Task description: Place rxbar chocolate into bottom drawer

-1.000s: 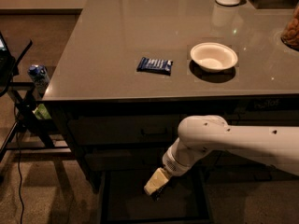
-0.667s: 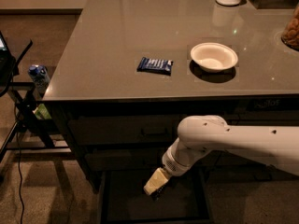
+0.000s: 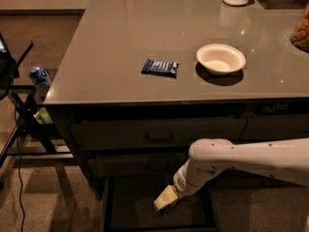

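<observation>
Open bottom drawer (image 3: 126,203): gripper (image 3: 166,204) sits low inside, mid-floor, w/ white arm (image 3: 241,161) coming in from the right over that half. Left half of floor free. Closed drawers (image 3: 159,134) just above far edge.

kitchen: counter (image 3: 145,33), bowl (image 3: 220,58), drawers (image 3: 159,134)

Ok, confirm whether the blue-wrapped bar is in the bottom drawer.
No, the blue-wrapped bar lies on the countertop, while the gripper hangs over the open bottom drawer.
</observation>
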Controlling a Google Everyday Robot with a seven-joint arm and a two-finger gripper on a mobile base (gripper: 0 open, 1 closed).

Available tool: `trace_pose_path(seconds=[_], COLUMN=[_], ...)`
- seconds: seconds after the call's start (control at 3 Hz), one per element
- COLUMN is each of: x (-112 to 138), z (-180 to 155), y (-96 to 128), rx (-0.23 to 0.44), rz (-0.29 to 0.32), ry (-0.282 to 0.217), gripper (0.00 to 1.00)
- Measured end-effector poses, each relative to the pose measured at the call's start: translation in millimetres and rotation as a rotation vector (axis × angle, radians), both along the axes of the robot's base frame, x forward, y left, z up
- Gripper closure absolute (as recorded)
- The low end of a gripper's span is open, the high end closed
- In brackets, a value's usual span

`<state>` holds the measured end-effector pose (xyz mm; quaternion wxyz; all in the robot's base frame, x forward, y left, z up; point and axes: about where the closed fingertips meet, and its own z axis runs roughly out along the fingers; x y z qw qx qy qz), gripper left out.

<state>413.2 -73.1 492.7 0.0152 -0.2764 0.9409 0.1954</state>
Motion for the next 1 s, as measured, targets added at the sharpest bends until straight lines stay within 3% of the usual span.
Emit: trace_pose_path(seconds=[0.33, 0.67, 1.0], x=[-4.5, -4.5, -4.4], z=[-36.6, -36.8, -58.4], y=[-3.1, -3.1, -4.7], rx=[0.013, 0.013, 0.015], rz=[-0.061, -0.061, -0.081], ry=[0.053, 0.053, 0.076], gripper=[1.0, 1.0, 1.0])
